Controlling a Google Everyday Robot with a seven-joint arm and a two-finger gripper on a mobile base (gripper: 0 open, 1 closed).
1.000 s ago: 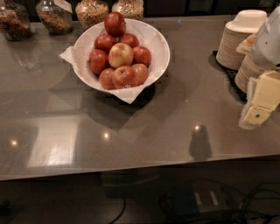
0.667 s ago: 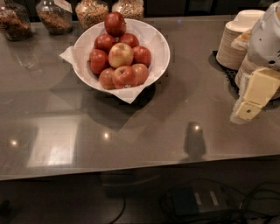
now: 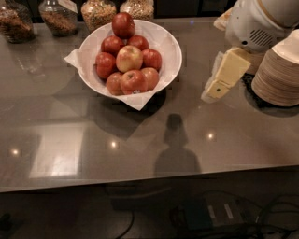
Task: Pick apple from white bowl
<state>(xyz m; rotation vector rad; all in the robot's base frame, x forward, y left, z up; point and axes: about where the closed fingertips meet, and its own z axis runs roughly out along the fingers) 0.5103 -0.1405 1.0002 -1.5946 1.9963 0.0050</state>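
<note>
Apple (image 3: pixel 129 58) in white bowl (image 3: pixel 174 50) — gripper (image 3: pixel 211 92) nearby

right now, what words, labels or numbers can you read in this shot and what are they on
No text here is readable.
Pale tag on a glass jar at the back: too blurred to read.
Gripper, hovering over the counter to the right of the white bowl: a small green mark, no writing visible.
The apple: no legible sticker.
</note>
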